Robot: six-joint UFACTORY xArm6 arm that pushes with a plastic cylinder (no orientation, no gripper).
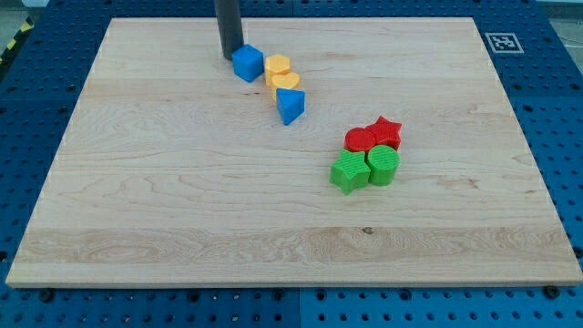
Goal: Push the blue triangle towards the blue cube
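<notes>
Green blocks (365, 169): sitting near, clear of trouble.
Tip (229, 57): touching blue cube (247, 63), risking shoving it away.
Blue triangle (291, 106): waiting in front of yellow blocks (282, 72).
Pincer: none, only a rod.

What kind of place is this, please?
Probably a robotics lab bench. A wooden board lies on a blue perforated table, with a printed marker tag at its corner. My tip stands just left of the blue cube, among small coloured blocks.

Pale wooden board (273, 228), blue perforated table (36, 82)
</notes>
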